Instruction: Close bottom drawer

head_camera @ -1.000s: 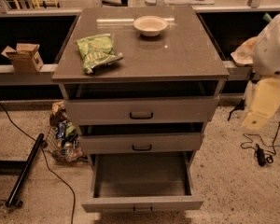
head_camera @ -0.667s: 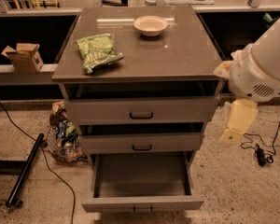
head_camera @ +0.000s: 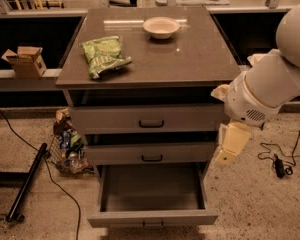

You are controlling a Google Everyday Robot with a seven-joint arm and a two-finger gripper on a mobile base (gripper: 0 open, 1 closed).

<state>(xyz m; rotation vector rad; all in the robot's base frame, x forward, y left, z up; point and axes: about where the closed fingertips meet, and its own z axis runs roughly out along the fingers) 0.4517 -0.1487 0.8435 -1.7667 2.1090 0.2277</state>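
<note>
The bottom drawer [head_camera: 152,217] of the grey cabinet stands pulled far out, and its inside shows nothing in it. Its flat grey front faces me at the lower edge of the view, with a small handle on its lower edge. The two drawers above it sit nearly flush. My gripper [head_camera: 226,155] hangs from the white arm [head_camera: 270,86] at the right. It is beside the cabinet's right side at about the height of the middle drawer, above and to the right of the open drawer, touching nothing.
On the cabinet top [head_camera: 200,59] lie a green snack bag [head_camera: 103,55] and a white bowl [head_camera: 161,27]. A wire basket of packets [head_camera: 67,148] and a black pole [head_camera: 26,181] are on the floor at left. Cables [head_camera: 277,161] lie at right. A cardboard box [head_camera: 25,61] sits on the left ledge.
My arm has swung in from the right edge toward the cabinet, and the gripper is now closer to its right side and lower. The drawer has not moved.
</note>
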